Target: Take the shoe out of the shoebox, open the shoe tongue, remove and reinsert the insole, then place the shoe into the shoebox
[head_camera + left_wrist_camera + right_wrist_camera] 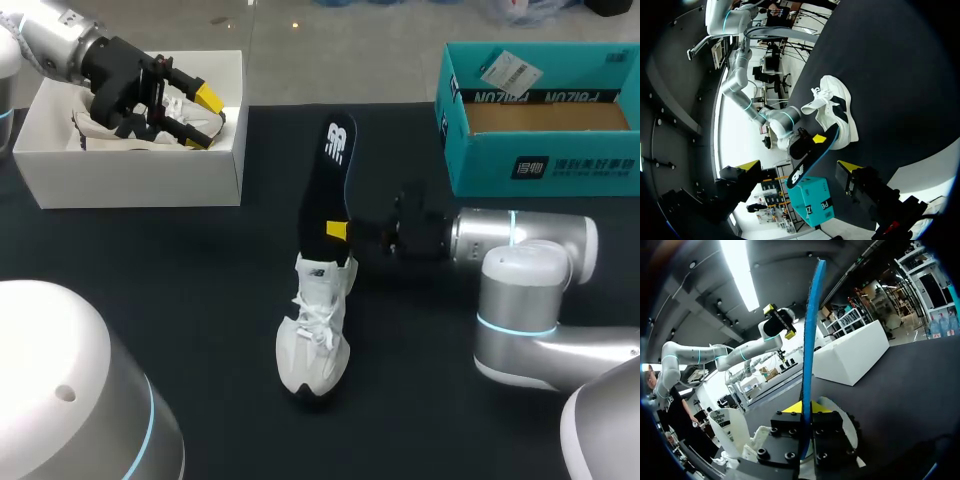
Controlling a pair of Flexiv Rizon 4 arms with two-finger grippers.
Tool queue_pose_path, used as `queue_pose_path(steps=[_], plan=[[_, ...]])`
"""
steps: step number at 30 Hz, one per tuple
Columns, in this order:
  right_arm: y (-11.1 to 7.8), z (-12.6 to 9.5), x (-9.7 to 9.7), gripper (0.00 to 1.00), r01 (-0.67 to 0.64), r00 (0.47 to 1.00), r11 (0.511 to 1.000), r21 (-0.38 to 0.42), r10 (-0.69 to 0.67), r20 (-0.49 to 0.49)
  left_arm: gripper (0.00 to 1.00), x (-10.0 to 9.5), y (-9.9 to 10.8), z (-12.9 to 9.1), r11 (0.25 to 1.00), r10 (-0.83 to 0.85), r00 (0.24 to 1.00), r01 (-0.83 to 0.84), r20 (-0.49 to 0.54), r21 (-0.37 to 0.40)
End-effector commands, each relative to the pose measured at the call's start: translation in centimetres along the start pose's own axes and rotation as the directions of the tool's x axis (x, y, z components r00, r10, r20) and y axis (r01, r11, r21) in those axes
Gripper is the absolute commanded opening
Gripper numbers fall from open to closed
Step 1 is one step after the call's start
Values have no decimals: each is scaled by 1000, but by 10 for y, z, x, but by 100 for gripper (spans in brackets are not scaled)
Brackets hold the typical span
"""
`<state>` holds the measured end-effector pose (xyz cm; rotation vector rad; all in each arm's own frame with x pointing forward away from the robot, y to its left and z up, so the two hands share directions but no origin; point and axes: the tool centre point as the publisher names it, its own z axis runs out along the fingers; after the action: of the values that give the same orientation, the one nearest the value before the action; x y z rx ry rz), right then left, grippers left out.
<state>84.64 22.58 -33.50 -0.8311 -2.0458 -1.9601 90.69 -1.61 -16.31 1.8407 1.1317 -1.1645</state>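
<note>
The white shoe [315,325] sits mid-tabletop [150,250], between the white box [140,180] and the teal shoebox [540,170]. The right gripper [340,232] is clamped on the insole [332,180], holding it on edge with one end at the shoe's opening — probably so it can slide out or back in. The left gripper [200,118] hangs open over the white box, clear of the work.

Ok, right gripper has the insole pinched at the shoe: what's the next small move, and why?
Probably push the insole slowly a little deeper into the shoe. The right gripper is shut on it near its lower end, which seems to sit at the heel opening, perhaps not free. The left gripper hangs open over the white box, so nothing steadies the shoe.
</note>
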Motion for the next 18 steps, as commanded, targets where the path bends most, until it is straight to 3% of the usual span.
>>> queue_pose_path(steps=[1,10,18], plan=[[-7,-2,3,0,-7,1000,999,32,6,12,100,0,0,-1,1000,1,1000,-1,-3,2],[-28,3,6,0,-46,999,997,63,45,10,100,0,0,-1,1000,1,1000,-1,-3,2],[-31,8,7,0,-55,998,994,91,55,-2,100,0,0,-1,1000,1,1000,-1,-3,2]])
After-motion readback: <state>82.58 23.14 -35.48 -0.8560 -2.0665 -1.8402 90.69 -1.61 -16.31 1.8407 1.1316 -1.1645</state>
